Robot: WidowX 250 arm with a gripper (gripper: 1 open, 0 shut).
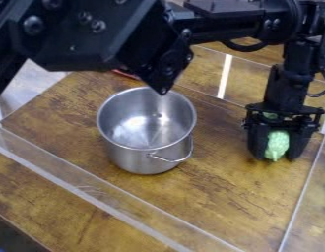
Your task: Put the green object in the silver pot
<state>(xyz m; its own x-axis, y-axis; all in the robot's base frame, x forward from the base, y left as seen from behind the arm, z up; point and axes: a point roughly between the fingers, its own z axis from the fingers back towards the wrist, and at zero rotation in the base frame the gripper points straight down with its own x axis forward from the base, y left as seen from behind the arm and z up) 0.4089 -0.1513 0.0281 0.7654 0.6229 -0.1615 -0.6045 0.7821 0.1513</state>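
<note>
green object (275, 147) between fingers (252, 133), (pot (147, 129) apart)

You have one dark brown, wood-grain tabletop (218, 187) with a glossy finish, its boards running across the whole working area and carrying pale streaks of glare. Along its near-left edge you have one clear plastic border strip (87, 182), long, straight and low, running diagonally from the left side toward the bottom of the view, with more of the same brown wood visible beyond it in the lower-left corner. At the back you have one upright clear plastic panel (227, 74), marked by a thin white vertical glint, and a further clear edge (310, 187) along the right side.
</note>
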